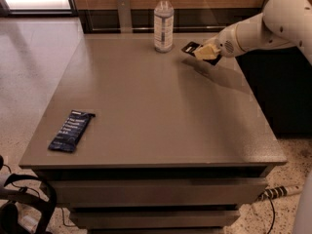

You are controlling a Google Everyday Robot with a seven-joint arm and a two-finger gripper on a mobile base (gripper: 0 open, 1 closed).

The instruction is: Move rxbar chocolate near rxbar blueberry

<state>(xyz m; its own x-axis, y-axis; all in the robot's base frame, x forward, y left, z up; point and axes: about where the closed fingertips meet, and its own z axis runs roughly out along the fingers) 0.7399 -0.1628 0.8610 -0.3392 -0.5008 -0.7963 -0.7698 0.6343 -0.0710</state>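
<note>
The rxbar chocolate (pixel 190 47), a black wrapper, is at the far right of the grey table (pixel 156 111). My gripper (pixel 205 52) is shut on its right end and holds it a little above the tabletop, with a shadow under it. The rxbar blueberry (pixel 71 130), a dark navy wrapper with pale text, lies flat near the table's front left corner, far from the gripper.
A clear water bottle (pixel 164 21) with a white cap stands upright at the back of the table, just left of the held bar. A dark cabinet (pixel 282 87) stands right of the table. Cables (pixel 273 194) lie on the floor at the lower right.
</note>
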